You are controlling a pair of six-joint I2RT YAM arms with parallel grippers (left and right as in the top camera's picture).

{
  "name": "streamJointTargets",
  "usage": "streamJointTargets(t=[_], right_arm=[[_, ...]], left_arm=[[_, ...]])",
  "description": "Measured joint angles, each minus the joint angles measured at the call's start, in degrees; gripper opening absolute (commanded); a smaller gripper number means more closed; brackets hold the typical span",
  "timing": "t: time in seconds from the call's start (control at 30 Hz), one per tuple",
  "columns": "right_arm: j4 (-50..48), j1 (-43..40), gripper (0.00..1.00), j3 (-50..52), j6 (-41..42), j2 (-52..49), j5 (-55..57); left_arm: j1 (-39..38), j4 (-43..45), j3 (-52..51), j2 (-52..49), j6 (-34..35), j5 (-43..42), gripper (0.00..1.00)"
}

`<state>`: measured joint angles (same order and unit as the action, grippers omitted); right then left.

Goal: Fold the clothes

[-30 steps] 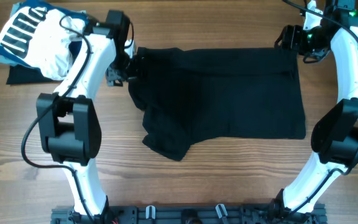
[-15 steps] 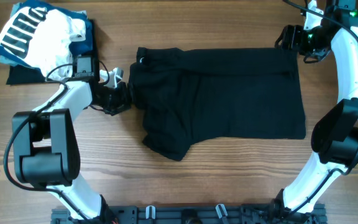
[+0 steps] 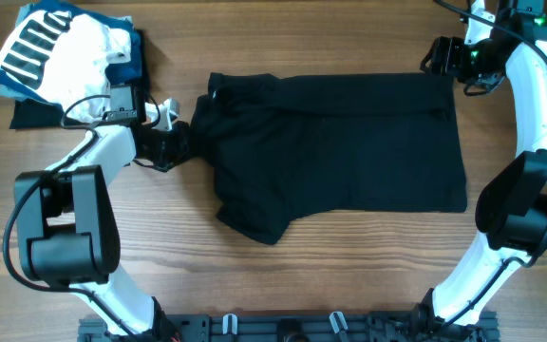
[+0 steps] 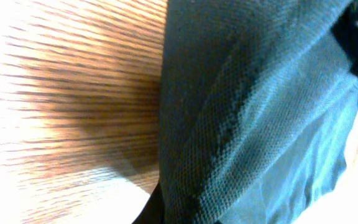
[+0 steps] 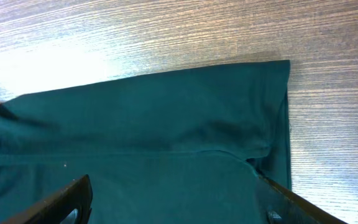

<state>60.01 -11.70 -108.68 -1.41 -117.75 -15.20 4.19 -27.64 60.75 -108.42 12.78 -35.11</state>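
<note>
The black shirt [image 3: 340,152] lies spread flat across the middle of the table, with a bunched flap hanging at its lower left. My left gripper [image 3: 186,142] sits low at the shirt's left edge, shut on the fabric. In the left wrist view the shirt's weave [image 4: 247,112] fills the right part of the frame and hides the fingers. My right gripper [image 3: 442,59] hovers over the shirt's far right corner [image 5: 272,81]. It stands open [image 5: 174,208] with nothing between its fingers.
A pile of other clothes [image 3: 65,57], white, blue-and-white striped and dark, lies at the far left corner, just behind my left arm. Bare wood [image 3: 349,266] runs in front of the shirt. A black rail [image 3: 283,328] lines the table's front edge.
My left arm swung down from beside the pile to table level. Its gripper then shut on the shirt's left edge. The right arm stayed put.
</note>
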Motion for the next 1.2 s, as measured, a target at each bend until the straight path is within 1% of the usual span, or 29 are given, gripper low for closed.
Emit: streamJointTargets(t=[0.1, 0.2, 0.23, 0.27, 0.3, 0.33, 0.37, 0.4, 0.47, 0.5, 0.6, 0.67, 0.7, 0.73, 0.77, 0.8, 0.83, 0.9, 0.93, 1.0, 1.03, 1.07, 1.13, 1.2], right_arm=[[-0.02, 0.00, 0.84, 0.00, 0.26, 0.00, 0.00], [-0.04, 0.00, 0.84, 0.00, 0.72, 0.00, 0.00], [-0.02, 0.00, 0.85, 0.00, 0.90, 0.00, 0.00], [-0.02, 0.00, 0.85, 0.00, 0.96, 0.00, 0.00], [0.04, -0.02, 0.85, 0.00, 1.11, 0.00, 0.00], [0.15, 0.00, 0.85, 0.00, 1.14, 0.00, 0.00], [0.22, 0.00, 0.86, 0.00, 1.14, 0.00, 0.00], [0.24, 0.00, 0.85, 0.00, 1.14, 0.00, 0.00], [0.33, 0.00, 0.85, 0.00, 1.14, 0.00, 0.00], [0.37, 0.00, 0.86, 0.00, 1.14, 0.00, 0.00], [0.42, 0.00, 0.86, 0.00, 1.14, 0.00, 0.00], [0.42, 0.00, 0.86, 0.00, 1.14, 0.00, 0.00], [0.39, 0.00, 0.86, 0.00, 1.14, 0.00, 0.00], [0.39, 0.00, 0.86, 0.00, 1.14, 0.00, 0.00], [0.39, 0.00, 0.86, 0.00, 1.14, 0.00, 0.00], [0.37, 0.00, 0.86, 0.00, 1.14, 0.00, 0.00], [0.35, 0.00, 0.87, 0.00, 1.14, 0.00, 0.00], [0.17, -0.02, 0.87, 0.00, 1.14, 0.00, 0.00], [0.15, 0.00, 0.87, 0.00, 1.14, 0.00, 0.00], [0.13, 0.00, 0.86, 0.00, 1.14, 0.00, 0.00], [0.15, 0.00, 0.87, 0.00, 1.14, 0.00, 0.00], [0.15, 0.00, 0.87, 0.00, 1.14, 0.00, 0.00], [0.17, 0.00, 0.87, 0.00, 1.14, 0.00, 0.00], [0.28, 0.00, 0.87, 0.00, 1.14, 0.00, 0.00]], left_arm=[[-0.35, -6.54, 4.02, 3.26, 0.20, 7.76, 0.04], [-3.67, -8.72, 8.00, 10.38, -0.85, 17.77, 0.04], [-7.13, -9.31, 8.52, 11.91, -1.60, 22.12, 0.13], [-10.51, -9.44, 8.61, 12.13, -1.99, 24.55, 0.38], [-13.51, -9.70, 8.61, 11.87, -2.38, 27.04, 0.82], [-18.14, -9.70, 8.61, 11.06, -2.58, 31.26, 1.00], [-22.01, -9.79, 8.61, 9.79, -3.02, 34.12, 1.00], [-24.24, -9.77, 8.61, 8.55, -3.08, 36.50, 1.00], [-27.23, -9.94, 8.61, 5.86, -3.04, 41.00, 1.00], [-27.52, -10.12, 8.61, 5.53, -2.97, 41.99, 1.00], [-25.90, -11.69, 8.74, 8.20, -0.42, 44.52, 1.00], [-22.86, -13.97, 9.40, 14.73, 3.28, 45.27, 0.97], [-20.15, -16.65, 9.99, 18.93, 7.15, 45.57, 0.94], [-18.58, -18.03, 10.34, 20.13, 9.40, 45.38, 0.88], [-16.11, -19.52, 10.25, 20.85, 13.75, 44.59, 0.73], [-14.78, -19.32, 9.70, 20.76, 16.09, 44.19, 0.62], [-13.09, -17.84, 7.56, 20.76, 19.50, 42.97, 0.54], [-11.17, -13.27, 2.34, 20.52, 23.28, 39.76, 0.47], [-10.62, -10.38, -0.20, 20.33, 24.35, 38.07, 0.47], [-10.16, -4.55, -5.38, 20.00, 26.23, 33.79, 0.55], [-10.16, -3.04, -6.36, 19.89, 26.56, 32.87, 0.65], [-10.16, 0.20, -7.96, 19.52, 27.21, 31.63, 0.70], [-10.08, 2.75, -9.16, 18.08, 27.45, 30.91, 0.72], [-9.99, 7.39, -9.77, 14.93, 27.69, 30.45, 0.72]])
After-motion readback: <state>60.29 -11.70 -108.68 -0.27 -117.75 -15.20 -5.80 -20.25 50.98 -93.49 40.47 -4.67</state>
